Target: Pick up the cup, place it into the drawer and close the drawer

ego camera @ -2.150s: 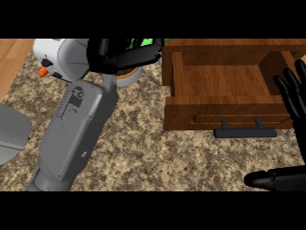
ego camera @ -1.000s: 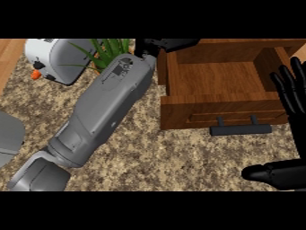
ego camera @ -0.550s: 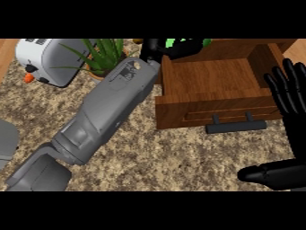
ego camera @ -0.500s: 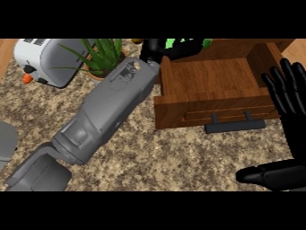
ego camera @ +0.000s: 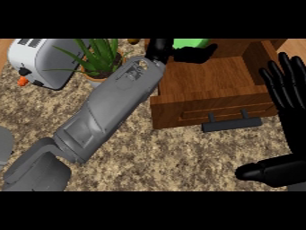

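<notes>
Flanking the left hand (ego camera: 181, 50) and cup (ego camera: 194, 43): plant (ego camera: 99, 56), drawer (ego camera: 215, 85).

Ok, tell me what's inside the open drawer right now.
The drawer shows a bare wooden floor. At its back edge the left hand has opened from round the green cup, above the interior. Whatever lies under that hand is hidden.

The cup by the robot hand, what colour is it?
Bright green cup, head view.
</notes>
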`<state>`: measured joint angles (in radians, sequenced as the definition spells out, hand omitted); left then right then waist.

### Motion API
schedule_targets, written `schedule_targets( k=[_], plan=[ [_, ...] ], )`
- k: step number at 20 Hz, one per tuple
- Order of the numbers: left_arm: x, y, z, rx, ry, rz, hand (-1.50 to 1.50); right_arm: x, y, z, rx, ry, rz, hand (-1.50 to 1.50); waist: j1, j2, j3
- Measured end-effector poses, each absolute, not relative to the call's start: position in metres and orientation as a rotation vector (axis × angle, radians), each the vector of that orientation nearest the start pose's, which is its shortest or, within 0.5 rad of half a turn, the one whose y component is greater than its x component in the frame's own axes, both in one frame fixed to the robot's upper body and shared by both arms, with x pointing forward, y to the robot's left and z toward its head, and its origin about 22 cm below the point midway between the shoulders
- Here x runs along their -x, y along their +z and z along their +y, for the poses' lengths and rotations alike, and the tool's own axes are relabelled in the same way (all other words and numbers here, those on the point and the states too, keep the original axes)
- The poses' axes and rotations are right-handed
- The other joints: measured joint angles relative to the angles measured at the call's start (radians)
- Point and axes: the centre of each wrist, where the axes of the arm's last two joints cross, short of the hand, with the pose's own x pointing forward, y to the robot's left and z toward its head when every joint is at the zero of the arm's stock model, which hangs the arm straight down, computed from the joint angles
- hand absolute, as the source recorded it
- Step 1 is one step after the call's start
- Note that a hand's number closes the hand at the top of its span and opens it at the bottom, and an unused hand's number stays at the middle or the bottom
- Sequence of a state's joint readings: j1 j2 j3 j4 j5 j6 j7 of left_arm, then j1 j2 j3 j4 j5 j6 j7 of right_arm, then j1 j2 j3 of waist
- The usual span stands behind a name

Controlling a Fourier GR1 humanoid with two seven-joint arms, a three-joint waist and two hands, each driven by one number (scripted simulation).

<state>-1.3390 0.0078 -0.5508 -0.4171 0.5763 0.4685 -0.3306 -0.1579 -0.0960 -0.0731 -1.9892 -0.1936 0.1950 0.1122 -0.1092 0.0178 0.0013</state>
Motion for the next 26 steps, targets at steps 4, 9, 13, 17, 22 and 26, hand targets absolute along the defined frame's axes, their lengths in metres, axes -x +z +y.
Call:
schedule_targets(
  k=[4, 9, 13, 17, 22, 26],
  plan=[
    [-0.426, 0.144, 0.008, 0.043, -0.307, -1.941, -1.5, -0.243, 0.137, -0.242, -0.257, 0.174, -2.031, -1.5, 0.0, 0.0, 0.0],
    [-0.425, 0.143, 0.008, 0.129, -0.232, -1.967, -1.5, -0.241, 0.139, -0.243, -0.312, 0.158, -2.022, -1.5, 0.01, 0.001, -0.001],
    [-0.42, 0.15, 0.002, 0.237, -0.175, -1.988, -1.5, -0.237, 0.14, -0.25, -0.325, 0.151, -2.003, -1.5, 0.042, -0.006, -0.001],
    [-0.419, 0.148, 0.005, 0.293, -0.111, -1.968, -1.5, -0.227, 0.145, -0.262, -0.322, 0.184, -2.001, 1.5, 0.071, -0.013, -0.001],
    [-0.422, 0.156, 0.028, 0.308, -0.032, -1.965, -1.5, -0.22, 0.147, -0.27, -0.254, 0.329, -1.987, 1.5, 0.108, -0.023, -0.001],
    [-0.418, 0.148, 0.06, 0.303, 0.035, -1.945, -1.5, -0.214, 0.151, -0.272, -0.184, 0.442, -1.96, 1.5, 0.128, -0.028, -0.002]
  ],
)
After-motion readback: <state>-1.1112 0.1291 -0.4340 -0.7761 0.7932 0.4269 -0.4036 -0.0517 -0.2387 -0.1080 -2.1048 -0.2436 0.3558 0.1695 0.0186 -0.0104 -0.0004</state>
